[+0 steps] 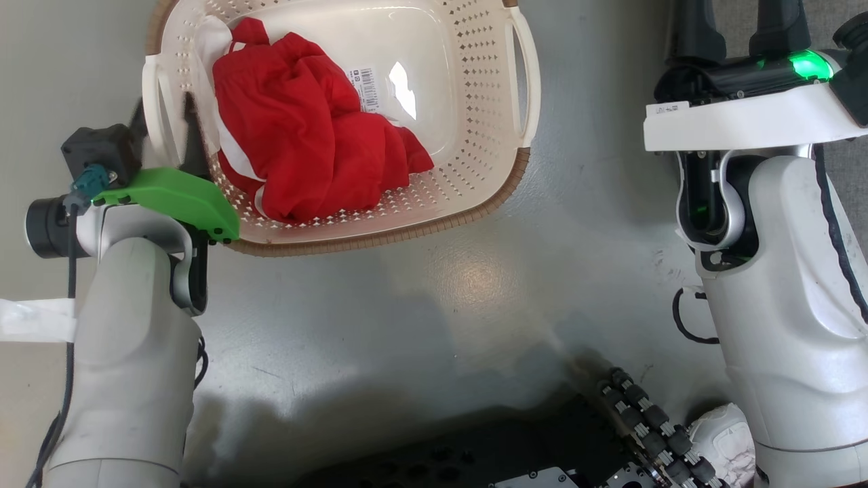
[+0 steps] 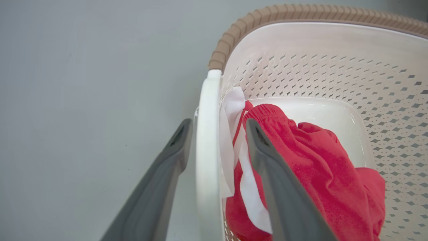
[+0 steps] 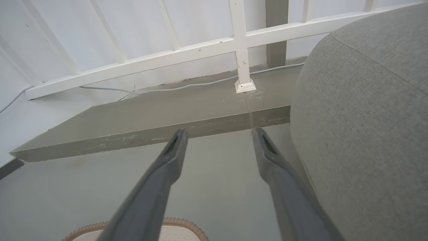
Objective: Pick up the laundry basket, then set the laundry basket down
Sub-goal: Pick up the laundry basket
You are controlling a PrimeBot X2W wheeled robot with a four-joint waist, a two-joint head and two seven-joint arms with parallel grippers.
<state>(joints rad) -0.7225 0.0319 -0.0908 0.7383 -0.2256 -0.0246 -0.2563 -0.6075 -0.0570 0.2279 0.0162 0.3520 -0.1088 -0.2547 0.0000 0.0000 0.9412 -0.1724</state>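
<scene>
One laundry basket (image 1: 475,102), with two white loop handles (image 1: 526,74). Inside it lie one red garment (image 1: 305,135) and one barcode sticker (image 1: 365,88).

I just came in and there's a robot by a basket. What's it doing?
The robot is letting go of the laundry basket, which sits on the grey floor with red clothes inside. Its left gripper is open around the basket's white side handle, one finger outside and one inside, no longer squeezing. Its right gripper is open too, off to the side, holding nothing.
</scene>
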